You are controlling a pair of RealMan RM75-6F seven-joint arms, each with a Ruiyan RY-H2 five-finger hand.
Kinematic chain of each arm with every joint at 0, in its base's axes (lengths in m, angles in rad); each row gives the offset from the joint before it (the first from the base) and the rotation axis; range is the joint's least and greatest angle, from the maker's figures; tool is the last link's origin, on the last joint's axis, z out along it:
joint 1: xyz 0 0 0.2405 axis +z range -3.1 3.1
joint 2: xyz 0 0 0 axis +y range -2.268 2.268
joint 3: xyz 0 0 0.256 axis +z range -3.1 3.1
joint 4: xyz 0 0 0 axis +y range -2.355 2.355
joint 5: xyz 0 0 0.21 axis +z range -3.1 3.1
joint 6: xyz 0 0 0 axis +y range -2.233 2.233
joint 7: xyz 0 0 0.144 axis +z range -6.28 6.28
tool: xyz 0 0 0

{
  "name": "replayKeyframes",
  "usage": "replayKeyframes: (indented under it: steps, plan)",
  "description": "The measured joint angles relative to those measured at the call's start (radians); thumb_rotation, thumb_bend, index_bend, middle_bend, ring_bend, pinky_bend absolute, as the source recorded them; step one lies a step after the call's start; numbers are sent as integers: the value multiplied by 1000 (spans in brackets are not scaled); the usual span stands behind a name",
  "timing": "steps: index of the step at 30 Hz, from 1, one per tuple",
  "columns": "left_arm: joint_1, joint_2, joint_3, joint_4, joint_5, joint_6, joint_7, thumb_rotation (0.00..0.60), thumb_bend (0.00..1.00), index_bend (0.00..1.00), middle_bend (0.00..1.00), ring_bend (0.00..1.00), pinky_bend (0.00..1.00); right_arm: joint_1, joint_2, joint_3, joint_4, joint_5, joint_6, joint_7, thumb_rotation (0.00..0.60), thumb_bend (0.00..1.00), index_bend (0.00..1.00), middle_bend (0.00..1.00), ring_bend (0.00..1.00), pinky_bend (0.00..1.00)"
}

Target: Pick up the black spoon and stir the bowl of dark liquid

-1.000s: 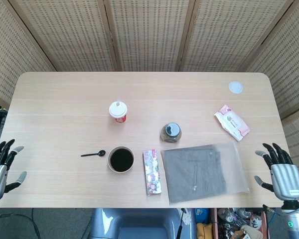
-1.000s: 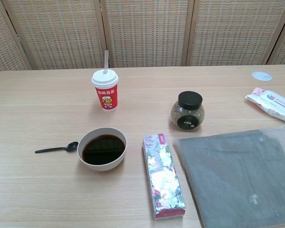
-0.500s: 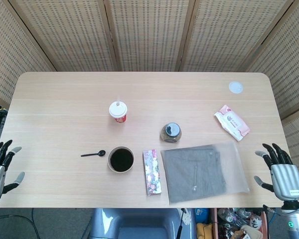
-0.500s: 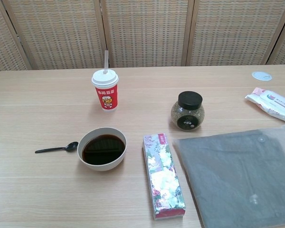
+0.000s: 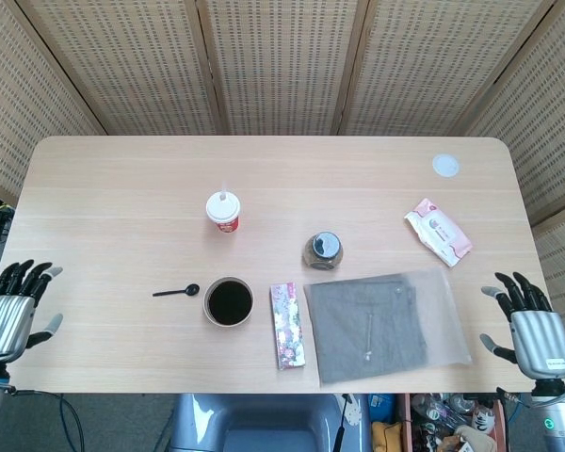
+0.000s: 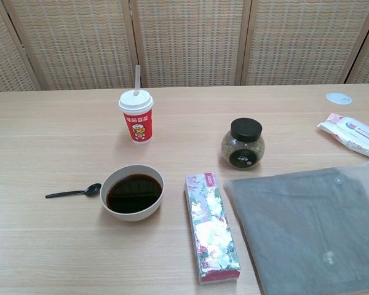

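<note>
The black spoon (image 5: 176,292) lies flat toward the table's front-left, its scoop just beside the bowl (image 5: 228,301) of dark liquid. It looks light, thin and stiff, best pinched mid-handle. Left hand (image 5: 14,311) and right hand (image 5: 530,330) hang empty over the table's front corners, fingers spread.

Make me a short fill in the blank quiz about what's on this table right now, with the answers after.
1. The black spoon lies on the table just to the ____ of the bowl.
2. The bowl holds a ____ liquid.
3. The red cup has a white lid and a ____.
4. Both the left hand and the right hand hold ____.

Answers: left; dark; straw; nothing
</note>
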State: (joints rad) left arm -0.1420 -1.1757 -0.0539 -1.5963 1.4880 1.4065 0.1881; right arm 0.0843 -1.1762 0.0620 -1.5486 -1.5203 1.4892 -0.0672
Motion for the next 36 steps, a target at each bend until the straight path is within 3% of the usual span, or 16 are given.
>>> replayKeyframes:
  steps: [6, 12, 24, 36]
  plan:
    - [-69, -16, -11, 26, -3, -103, 19, 600, 310, 250, 596, 585, 684, 0, 3, -2, -3, 6, -7, -4, 600, 88, 303, 220, 110, 211]
    - [-146, -37, -24, 54, -37, -218, 42, 600, 310, 323, 747, 724, 761, -3, 5, -3, -8, 12, -9, -7, 600, 88, 303, 222, 110, 211]
    - [-258, -129, -44, 135, -156, -398, 104, 600, 310, 435, 802, 774, 785, -3, 8, -6, -13, 19, -19, -10, 600, 88, 303, 222, 110, 211]
    - [-339, -232, -52, 224, -245, -492, 137, 600, 356, 446, 803, 774, 785, -8, 12, -8, -11, 28, -22, -3, 600, 88, 303, 230, 110, 211]
